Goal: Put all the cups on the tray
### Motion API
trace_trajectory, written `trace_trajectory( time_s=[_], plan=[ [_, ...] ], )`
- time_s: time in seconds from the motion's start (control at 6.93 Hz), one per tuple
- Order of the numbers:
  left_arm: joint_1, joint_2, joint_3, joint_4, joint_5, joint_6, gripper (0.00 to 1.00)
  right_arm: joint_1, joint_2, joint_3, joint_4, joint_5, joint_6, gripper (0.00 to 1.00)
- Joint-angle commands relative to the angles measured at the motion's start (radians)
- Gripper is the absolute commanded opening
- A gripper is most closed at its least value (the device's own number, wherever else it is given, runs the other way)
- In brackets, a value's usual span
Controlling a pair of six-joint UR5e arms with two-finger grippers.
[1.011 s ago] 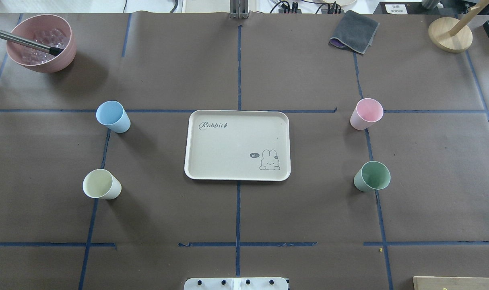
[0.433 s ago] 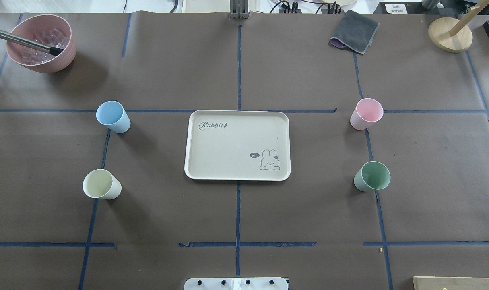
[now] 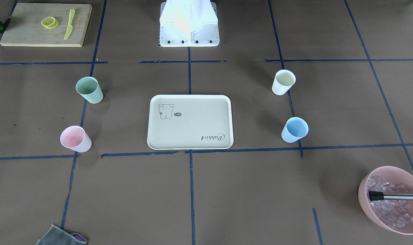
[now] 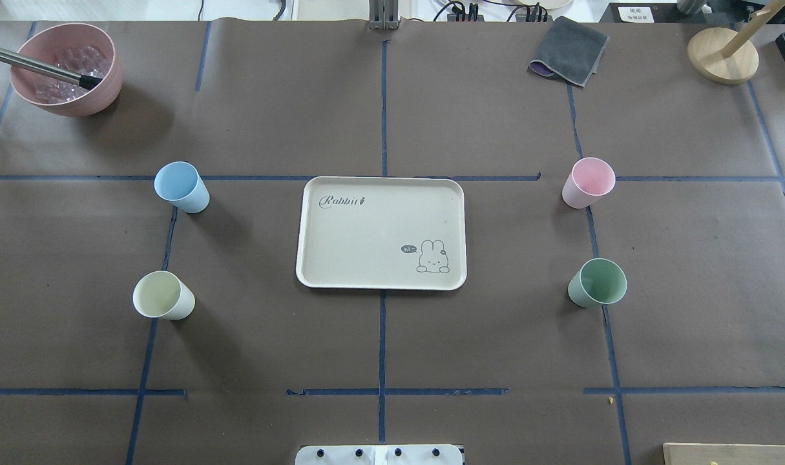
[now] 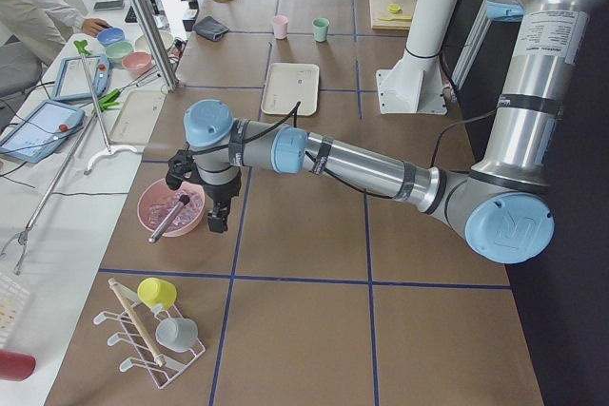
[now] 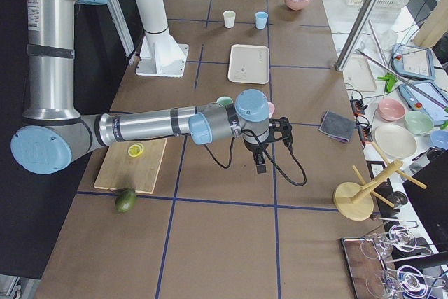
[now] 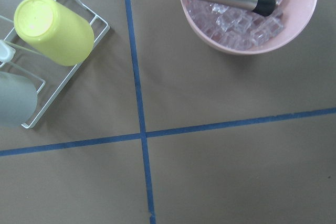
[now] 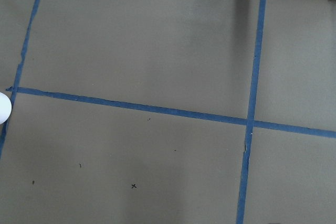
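The beige tray [image 4: 366,232] lies at the table's middle with nothing on it. The blue cup [image 4: 180,186] and cream cup [image 4: 163,296] stand upright to its left, the pink cup [image 4: 588,182] and green cup [image 4: 597,283] to its right. All stand apart from the tray. My left gripper [image 5: 217,216] shows only in the exterior left view, hanging beside the pink bowl. My right gripper [image 6: 260,166] shows only in the exterior right view, above bare table near the pink and green cups. I cannot tell whether either is open or shut.
A pink bowl [image 4: 66,68] of ice cubes with a metal tool stands far left. A grey cloth [image 4: 568,50] and a wooden stand [image 4: 723,55] lie far right. A cutting board [image 3: 22,30] with lemon slices lies near the base. A wire rack [image 7: 52,77] holds a yellow cup.
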Motion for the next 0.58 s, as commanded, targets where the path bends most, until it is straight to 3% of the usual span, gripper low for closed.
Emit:
trace_trajectory(
  time_s=[0.0,0.43],
  plan=[
    [0.072,-0.01,-0.021,-0.075,0.0,-0.231,1.0,-0.062,0.044,-0.002,0.001,-0.015,0.098,1.0],
    [0.189,-0.096,0.003,-0.11,0.005,-0.48,1.0,-0.122,0.078,-0.003,-0.008,-0.068,0.116,1.0]
  ],
)
